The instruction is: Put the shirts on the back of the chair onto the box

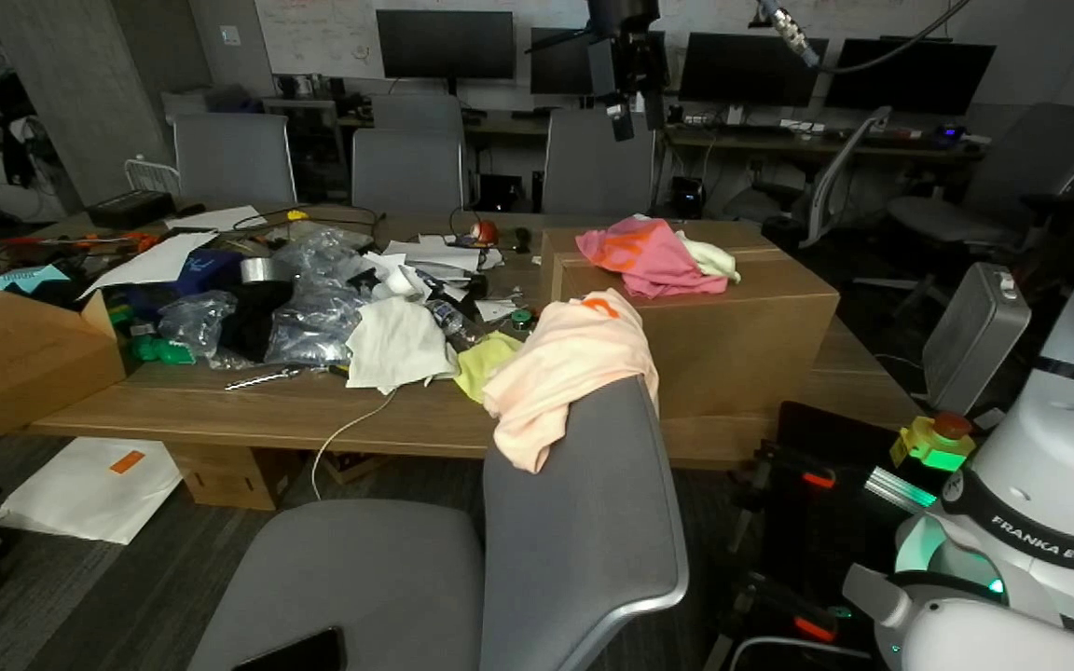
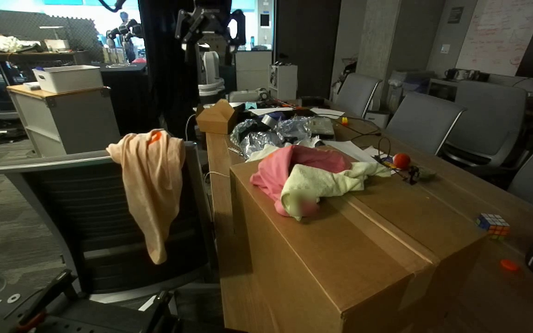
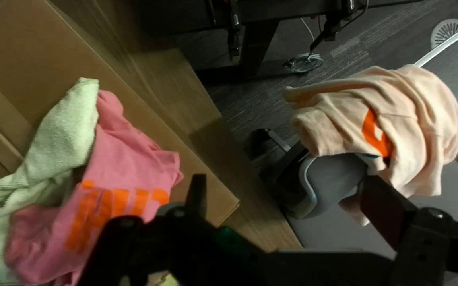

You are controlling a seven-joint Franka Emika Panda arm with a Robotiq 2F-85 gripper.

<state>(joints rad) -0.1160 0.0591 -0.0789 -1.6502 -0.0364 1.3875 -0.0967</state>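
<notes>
the job looks partly done: a pink shirt point(image 1: 635, 259) and a pale cloth point(image 2: 324, 181) lie bunched on top of the box point(image 2: 350, 249), while the peach shirt point(image 1: 584, 349) is draped over the back of the chair point(image 1: 574, 522), left to move. the gripper point(image 2: 210, 51) hangs overhead, fingers well apart and holding nothing. its dark body covers the bottom of the wrist view, and the pale cloth may be a shirt too, but is too crumpled to be sure

End effector point(image 3: 286, 190) aloft, pointing down, fingers point(image 3: 386, 210) spread apart
</notes>
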